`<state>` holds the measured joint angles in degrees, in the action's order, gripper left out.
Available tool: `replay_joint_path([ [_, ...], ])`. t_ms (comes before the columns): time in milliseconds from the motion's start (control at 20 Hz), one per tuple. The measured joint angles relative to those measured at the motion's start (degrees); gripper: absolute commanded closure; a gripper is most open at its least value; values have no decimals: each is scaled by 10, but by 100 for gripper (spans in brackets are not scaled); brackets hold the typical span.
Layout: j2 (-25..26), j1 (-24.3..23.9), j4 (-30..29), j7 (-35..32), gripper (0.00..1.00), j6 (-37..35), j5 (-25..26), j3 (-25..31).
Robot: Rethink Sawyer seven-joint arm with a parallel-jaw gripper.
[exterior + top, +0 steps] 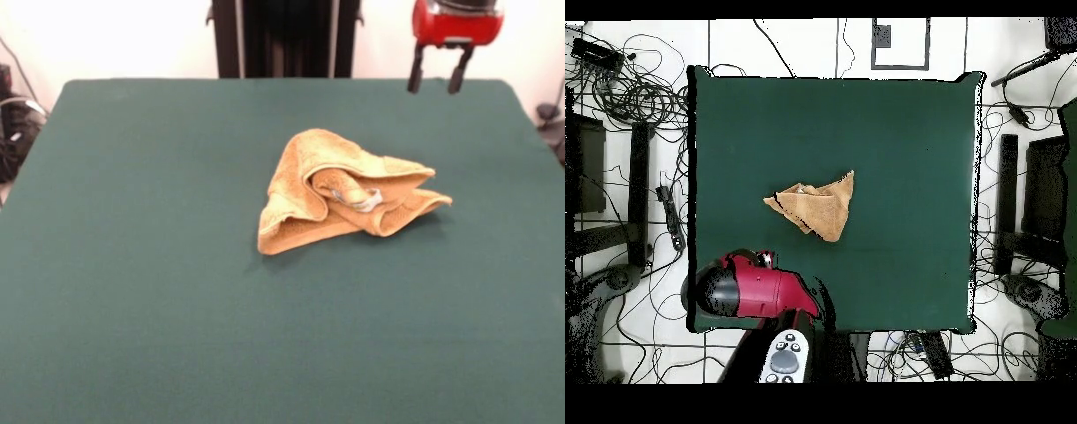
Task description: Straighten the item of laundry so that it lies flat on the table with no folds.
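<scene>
Crumpled golden-orange hand towel [349, 192] lies bunched in folds just right of frame centre on the green desk [132, 265], its small grey tag [366, 200] showing among the folds. The claw [436, 71] hangs at upper right, well apart from the towel, fingers spread and empty. Overhead view: tangled cables [625, 90] line the floor around the desk.

— Where does the towel [340, 193] lie?
— Just right of the front view's centre, on the dark green tabletop [132, 291], well clear of every edge.
— Flat?
— No. The golden-orange terry is bunched into a rough triangle, layers folded over each other, a small grey tag [366, 200] showing in the middle fold.
</scene>
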<state>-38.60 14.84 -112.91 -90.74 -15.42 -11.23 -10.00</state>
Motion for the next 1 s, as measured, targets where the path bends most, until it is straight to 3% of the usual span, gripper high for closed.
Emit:
replay_joint_path([
  [450,0,10,48,0,0,-59,-1,-11],
  [1000,0,9,59,0,0,-63,-2,-11],
])
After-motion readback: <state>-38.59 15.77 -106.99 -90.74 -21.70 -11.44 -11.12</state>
